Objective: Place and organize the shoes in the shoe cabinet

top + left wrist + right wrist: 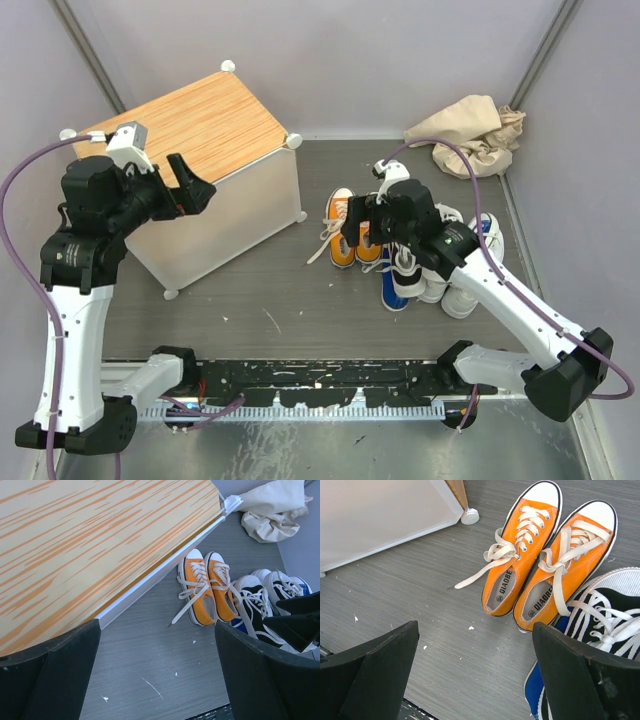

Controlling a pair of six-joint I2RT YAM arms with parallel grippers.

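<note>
Pick step, likely. Right gripper (479, 677) released, wide, over orange lace-up sneakers (512, 577). Left gripper (157, 672) released above wood-grain-top white shoe cabinet (190, 120). Next: descend, clamp one orange shoe.

Light is even and diffuse from overhead; all three views are bright. Top view: only soft, short shadows, under the shoe cabinet (190, 125) near edge and beside the orange shoes (352, 235) on the desk (260, 290). Mild sheen on the metal strip (330, 440) at the bottom. No motion blur. Wall edges lean a bit, wide-angle. Right wrist: orange shoes sharp, insole print readable; cabinet's white panel close to blown out. Left gripper fingers (50, 680) and right gripper fingers (370, 680) are soft-focus, near-black, with almost no surface detail.
</note>
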